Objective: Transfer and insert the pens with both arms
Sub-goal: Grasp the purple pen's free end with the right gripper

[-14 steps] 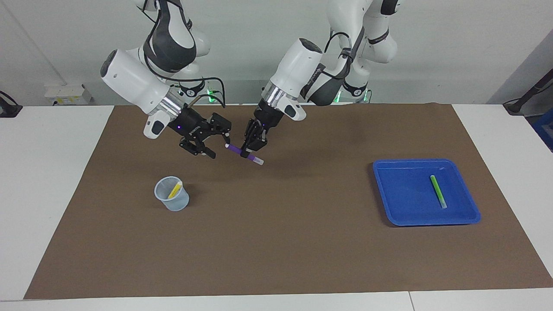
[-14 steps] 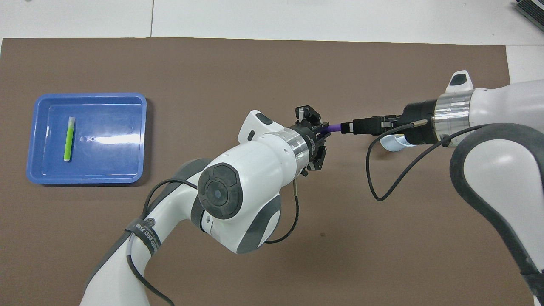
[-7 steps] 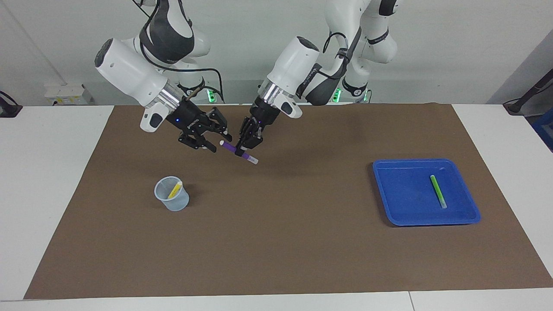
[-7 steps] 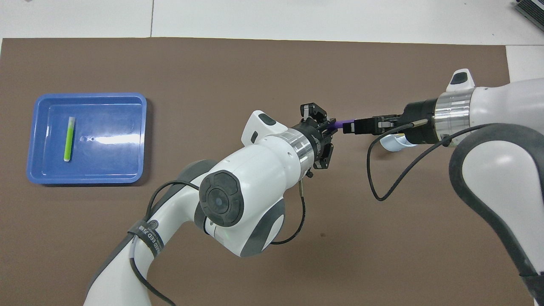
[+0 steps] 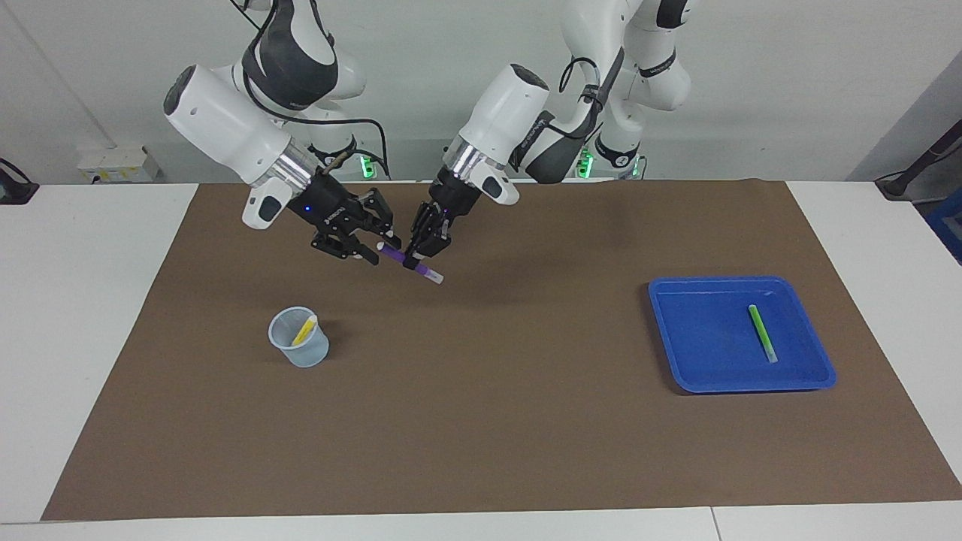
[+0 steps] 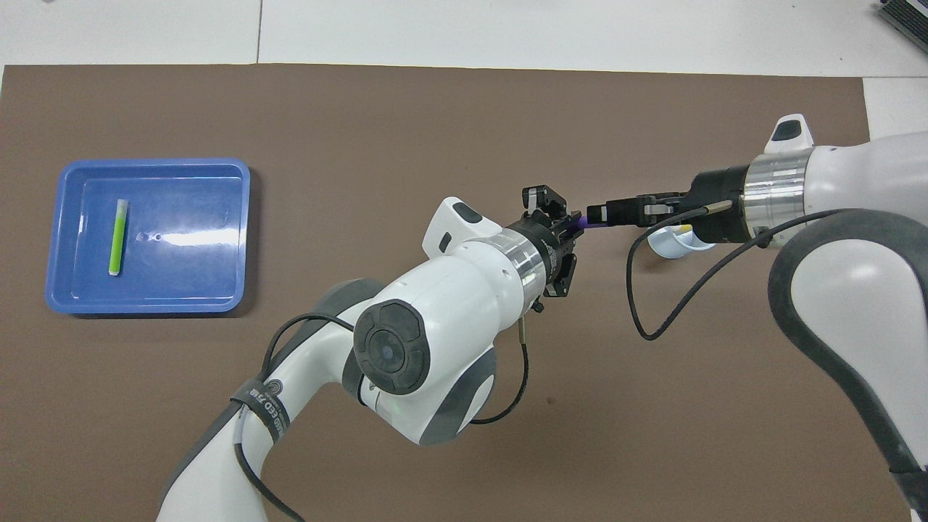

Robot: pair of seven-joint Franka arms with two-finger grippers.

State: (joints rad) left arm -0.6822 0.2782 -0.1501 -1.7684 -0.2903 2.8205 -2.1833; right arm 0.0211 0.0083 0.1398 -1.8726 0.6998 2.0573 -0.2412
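Brown mat [image 5: 481,421] covers the table, both arms up over its robot-side half. Left arm [image 5: 518,113] and right arm [image 5: 225,128] meet mid-air, tips nearly touching. Blue tray [image 5: 815,379] sits well off toward the left arm's end, clear of both sets of jaws; green pen [image 5: 761,332] lies flat in it. Clear cup [image 5: 299,347] stands on the mat toward the right arm's end, under and just off the right gripper [image 5: 378,242]; yellow pen [image 5: 304,330] leans inside it. Left gripper [image 5: 415,257]: jaws clamped on the purple pen [image 5: 409,262], held tilted, one end poking out toward the right gripper. Right gripper: jaws straddle that end; they haven't closed on it yet.
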